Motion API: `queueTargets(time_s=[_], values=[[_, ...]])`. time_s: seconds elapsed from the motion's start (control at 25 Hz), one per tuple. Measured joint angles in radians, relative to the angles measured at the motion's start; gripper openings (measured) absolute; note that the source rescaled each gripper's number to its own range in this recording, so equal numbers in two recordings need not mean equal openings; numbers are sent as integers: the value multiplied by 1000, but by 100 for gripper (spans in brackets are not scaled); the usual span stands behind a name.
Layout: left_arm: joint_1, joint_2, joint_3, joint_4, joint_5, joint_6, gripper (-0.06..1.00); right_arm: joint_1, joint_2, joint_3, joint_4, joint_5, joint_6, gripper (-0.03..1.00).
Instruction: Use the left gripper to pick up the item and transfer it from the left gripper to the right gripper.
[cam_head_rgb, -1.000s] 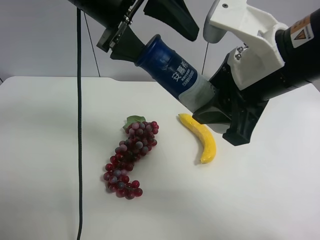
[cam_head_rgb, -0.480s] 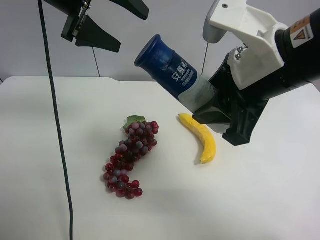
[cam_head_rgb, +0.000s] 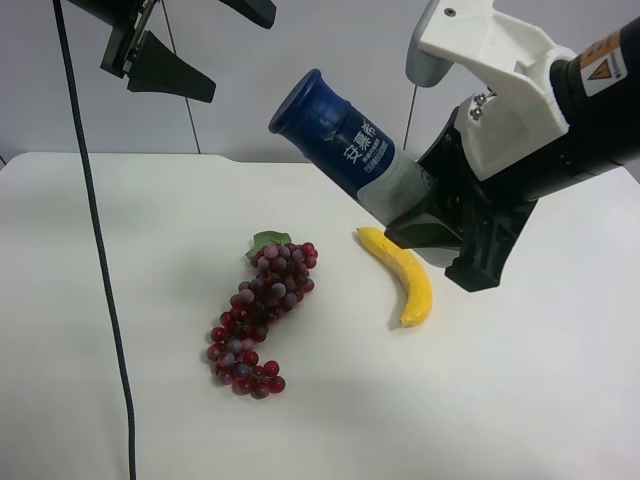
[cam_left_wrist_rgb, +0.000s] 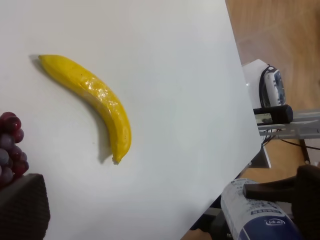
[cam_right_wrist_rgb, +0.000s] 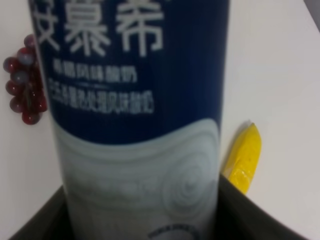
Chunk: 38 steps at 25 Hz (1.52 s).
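The right end effector (cam_head_rgb: 445, 235), a black claw under a white plastic housing, is gripping the bottle (cam_head_rgb: 340, 145) by its white base. It is holding the bottle tilted in the air, with the dark blue cap pointing up toward the high view's left. The left end effector (cam_head_rgb: 205, 45), all black, is hanging open at that view's top left, well apart from the bottle. Below the bottle, a smooth curved yellow banana (cam_head_rgb: 405, 275) and a knobbly red grape bunch (cam_head_rgb: 260, 315) are lying apart on the plain white surface (cam_head_rgb: 540, 400). The near side is lying bare. In the left wrist view its straight edge is showing beyond the banana.
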Motion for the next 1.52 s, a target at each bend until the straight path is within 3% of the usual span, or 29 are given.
queueTargets(time_s=[0.24,0.6,0.72,1.04,1.52], values=[[72,-15,0,-1,28,5,99,0,0,0,0,0,0,0],[356,-170,0,26,139,38,99,0,0,0,0,0,0,0],[413,-230,0,32,150,49,99,0,0,0,0,0,0,0],[424,-421,0,192,157,157,99,0,0,0,0,0,0,0],[424,-745,1,449,158,169,99,0,0,0,1,0,0,0]])
